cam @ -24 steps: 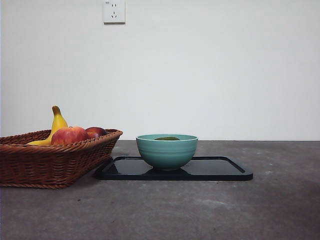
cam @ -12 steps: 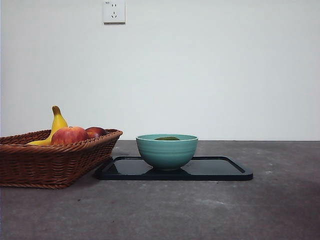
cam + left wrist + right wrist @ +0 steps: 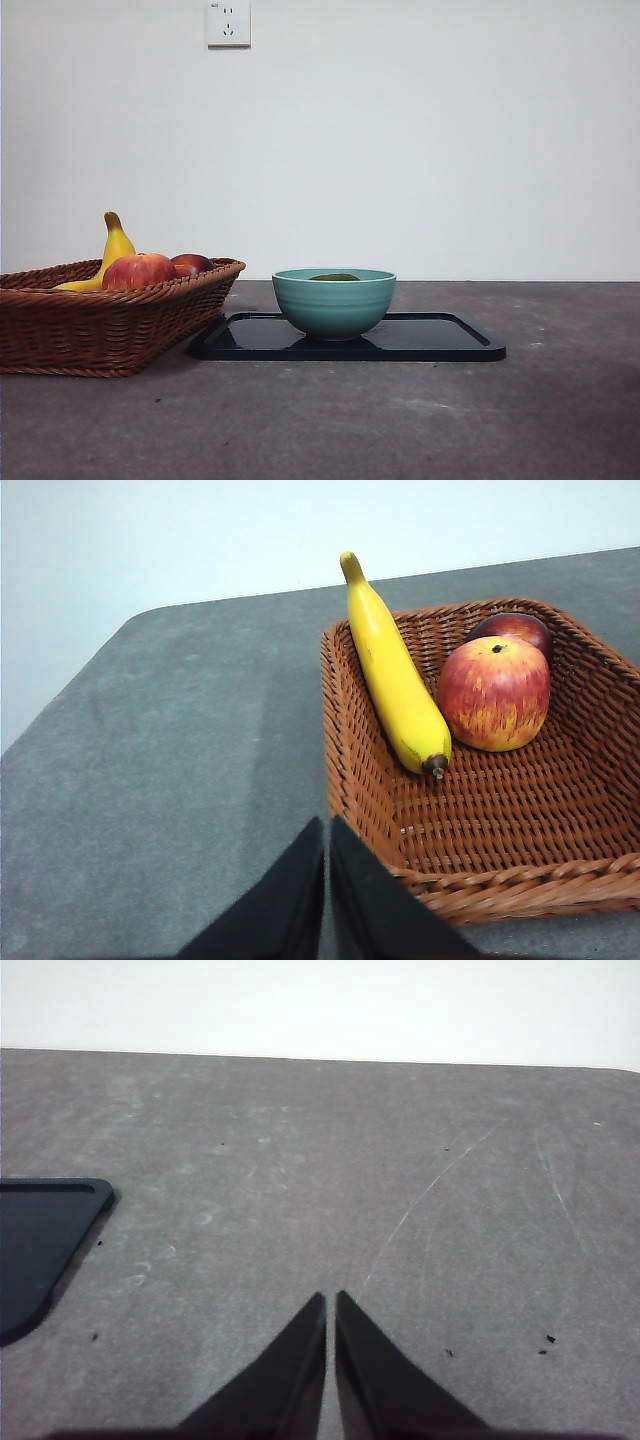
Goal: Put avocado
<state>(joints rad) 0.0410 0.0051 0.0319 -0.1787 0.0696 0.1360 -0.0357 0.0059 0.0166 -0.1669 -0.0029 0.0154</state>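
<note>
The avocado lies inside a teal bowl; only its dark olive top shows over the rim in the front view. The bowl stands on a black tray. My left gripper is shut and empty above the table beside the wicker basket. My right gripper is shut and empty over bare table, away from the tray's corner. Neither arm shows in the front view.
The wicker basket at the left holds a yellow banana, a red-orange apple and a darker red fruit. It touches the tray's left end. A wall socket is on the back wall.
</note>
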